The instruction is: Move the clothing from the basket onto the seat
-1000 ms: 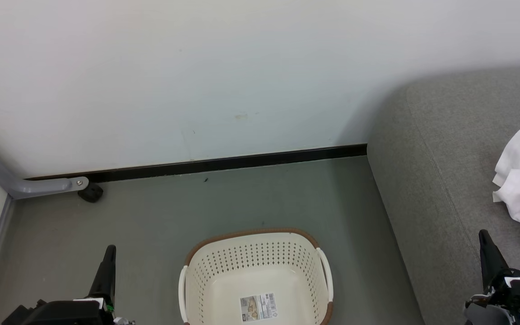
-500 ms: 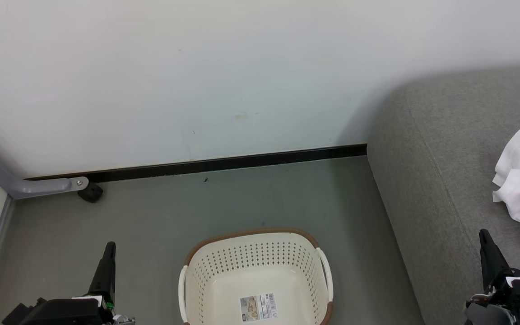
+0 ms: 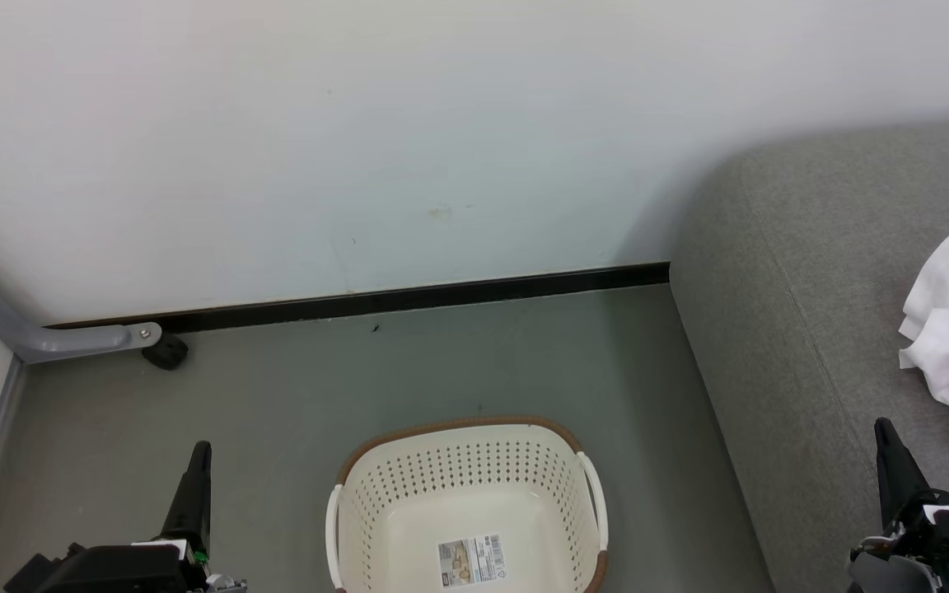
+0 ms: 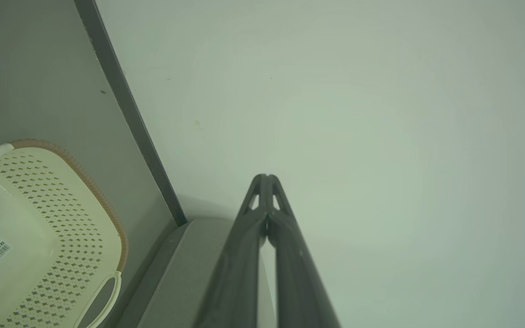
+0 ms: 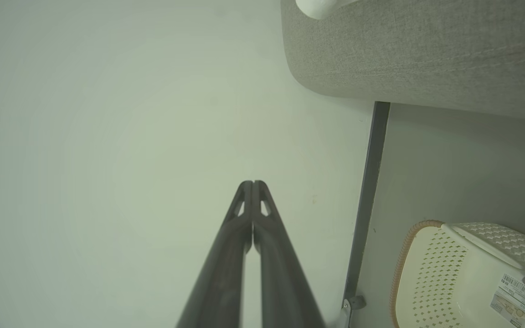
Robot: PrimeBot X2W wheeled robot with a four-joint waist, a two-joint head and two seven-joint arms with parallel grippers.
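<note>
Clothing (image 3: 948, 329) lies heaped, white and red, on the seat (image 3: 812, 288); left gripper (image 3: 200, 451), low left, is clenched tight, fingers touching, holding nothing; right gripper (image 3: 883, 428), low right, likewise; basket (image 3: 458, 427) stands on the floor (image 3: 441, 354) between them; wall (image 3: 359, 123) beyond.

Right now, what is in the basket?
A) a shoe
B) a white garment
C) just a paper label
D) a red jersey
C: the basket has just the label on its base, while the clothes lie on the sofa seat.
</note>
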